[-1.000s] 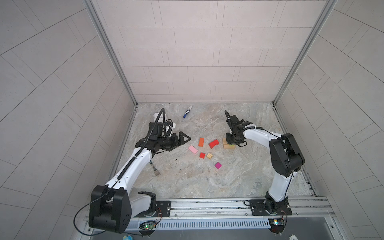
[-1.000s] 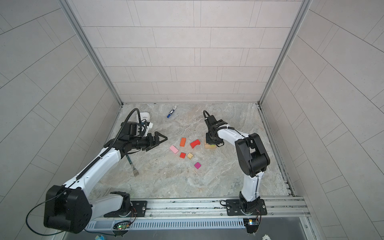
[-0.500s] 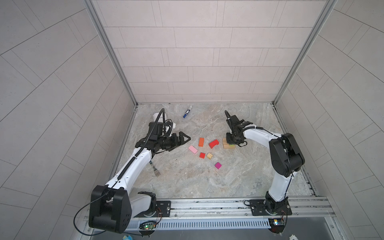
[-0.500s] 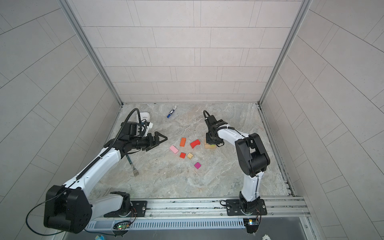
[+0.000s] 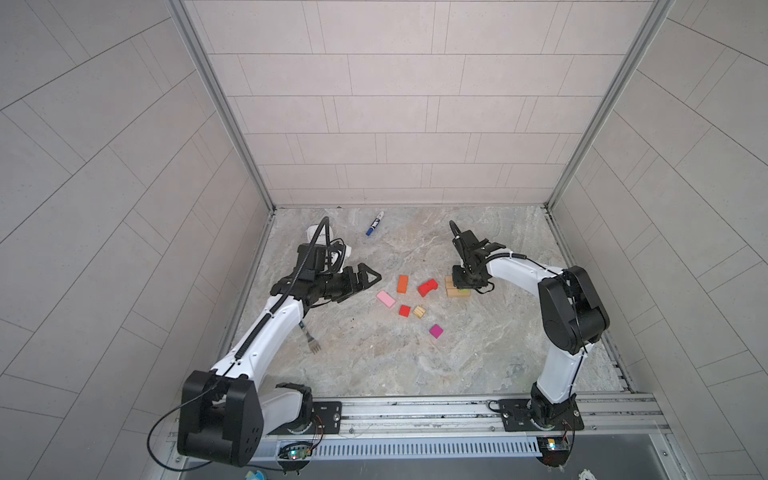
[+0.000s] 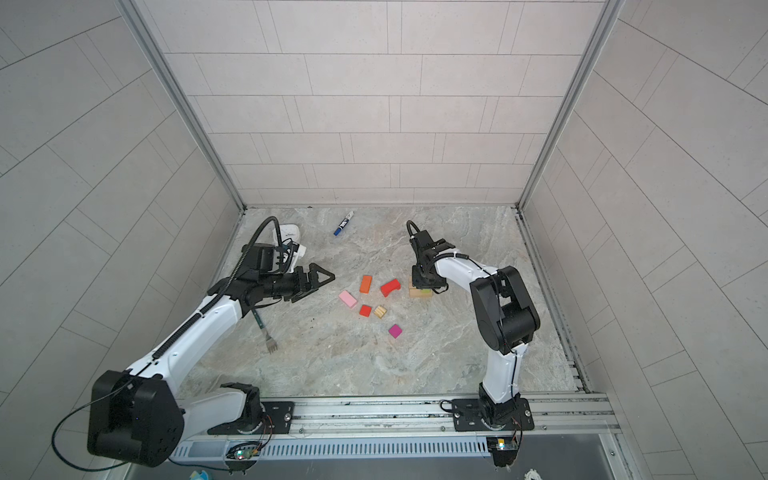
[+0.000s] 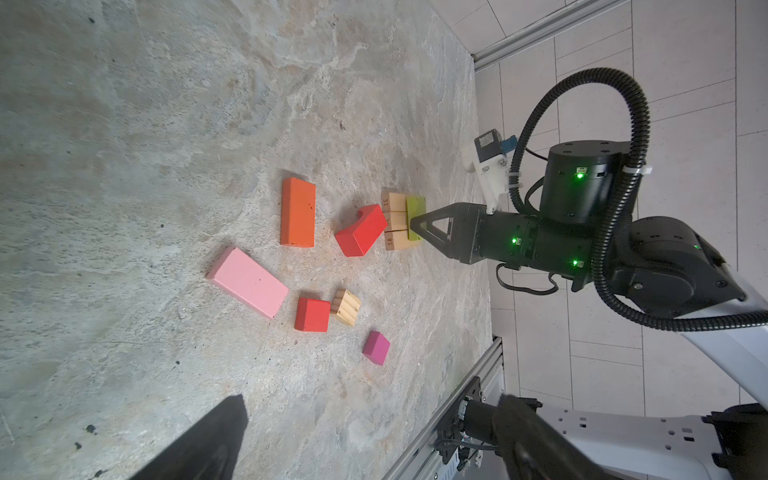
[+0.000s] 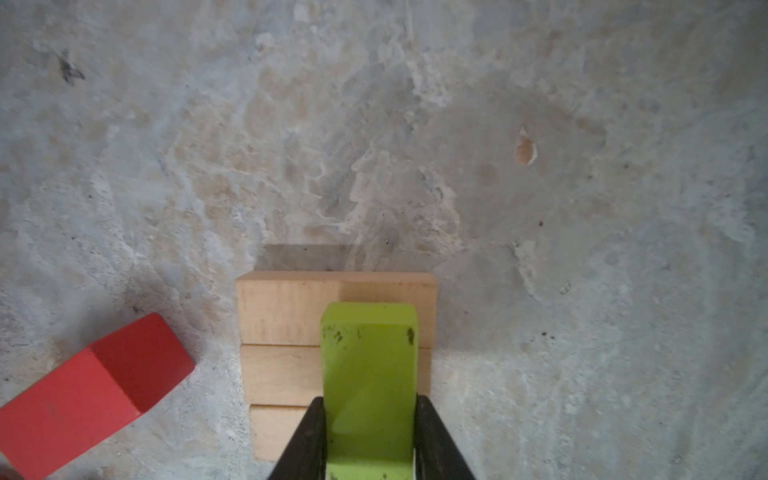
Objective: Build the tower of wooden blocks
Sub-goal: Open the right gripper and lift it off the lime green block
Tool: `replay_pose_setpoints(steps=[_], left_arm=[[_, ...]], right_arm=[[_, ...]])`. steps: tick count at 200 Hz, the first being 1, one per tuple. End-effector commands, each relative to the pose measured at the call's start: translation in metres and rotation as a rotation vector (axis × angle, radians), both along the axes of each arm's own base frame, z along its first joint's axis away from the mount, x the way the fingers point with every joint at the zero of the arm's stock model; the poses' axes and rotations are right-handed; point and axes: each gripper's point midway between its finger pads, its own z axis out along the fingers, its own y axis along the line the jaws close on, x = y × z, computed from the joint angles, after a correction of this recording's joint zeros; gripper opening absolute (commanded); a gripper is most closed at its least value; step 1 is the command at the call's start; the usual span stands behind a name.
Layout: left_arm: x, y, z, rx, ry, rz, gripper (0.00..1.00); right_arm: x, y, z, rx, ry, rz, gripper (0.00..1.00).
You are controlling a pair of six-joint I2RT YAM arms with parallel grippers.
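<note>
Lime-green wood marks how far the build has got: the lime bar (image 8: 369, 365) lies flat across three tan bars (image 8: 286, 316) that sit side by side on the table (image 5: 457, 365). Together they make the tower (image 5: 456, 293), which stands right of centre in both top views. By my judgement the base is done and the second layer only begun, so most of the work is left. Six more pieces lie loose on the table to the left of the tower in both top views: the red arch (image 5: 428, 287) just beside it, the orange bar (image 5: 402, 284) next, and the pink bar (image 5: 385, 299) further left. Below these the red cube (image 5: 404, 310) and tan cube (image 5: 419, 312) sit close together, and the magenta cube (image 5: 436, 331) lies alone, lower in the frame. Over the tower the right gripper (image 8: 369, 399) reaches down, its jaws narrow and set against the two long sides of the lime bar, so it grasps that bar; whether the hold is slackening the pictures do not show. At centre left the left gripper (image 5: 365, 282) hangs above the table, spread wide, holding and touching nothing, its tips pointed toward the pink bar. Farther out lie a marker pen (image 5: 375, 223) near the back wall and a fork (image 5: 314, 345) beside the left arm, neither part of the build.
</note>
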Motion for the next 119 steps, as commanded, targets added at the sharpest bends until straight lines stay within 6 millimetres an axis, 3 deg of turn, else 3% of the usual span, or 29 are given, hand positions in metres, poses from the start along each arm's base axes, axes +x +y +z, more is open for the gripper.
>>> replay_pose_setpoints(steps=[1, 46, 87, 119], left_arm=[[0.0, -0.001, 0.0, 0.002, -0.016, -0.008, 1.0], [0.0, -0.001, 0.0, 0.001, -0.014, -0.008, 1.0], [0.0, -0.001, -0.001, 0.003, -0.014, -0.008, 1.0], [0.001, -0.001, -0.002, 0.006, -0.011, -0.005, 1.0]], right_arm=[[-0.003, -0.006, -0.006, -0.025, 0.02, -0.01, 0.35], [-0.003, -0.005, -0.005, -0.022, 0.018, -0.006, 0.45], [-0.001, -0.005, 0.0, -0.018, 0.004, -0.005, 0.45], [0.001, -0.004, 0.015, -0.008, -0.03, 0.0, 0.45]])
